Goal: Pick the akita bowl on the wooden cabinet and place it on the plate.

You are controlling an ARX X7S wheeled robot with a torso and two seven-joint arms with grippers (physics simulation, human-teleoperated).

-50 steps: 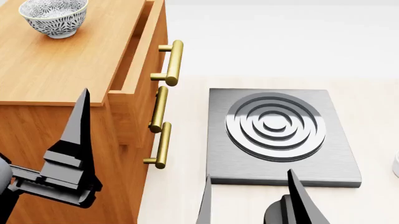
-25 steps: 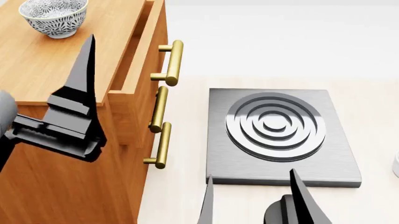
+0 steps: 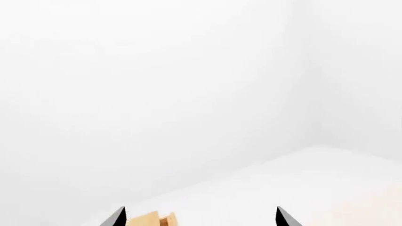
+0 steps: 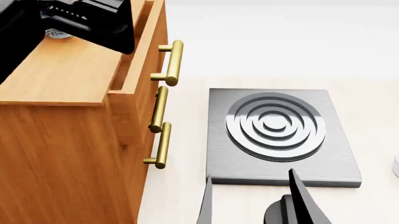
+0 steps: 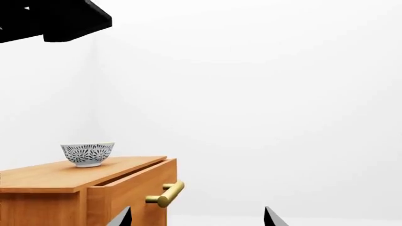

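The akita bowl, white with a grey pattern, stands upright on the top of the wooden cabinet. In the head view my left arm hangs over the cabinet top and hides nearly all of the bowl; only a sliver shows under it. My left gripper is open, with only wall and a cabinet corner between its fingertips. My right gripper is open and empty, low in front of the stove. The plate is out of view.
A dark square stove with ring burner lies on the pale counter right of the cabinet. The top drawer is slightly pulled out, with brass handles sticking out. A small white object shows at the right edge.
My left arm has risen from beside the cabinet front to above its top and now covers the bowl in the head view. The right gripper has barely moved.
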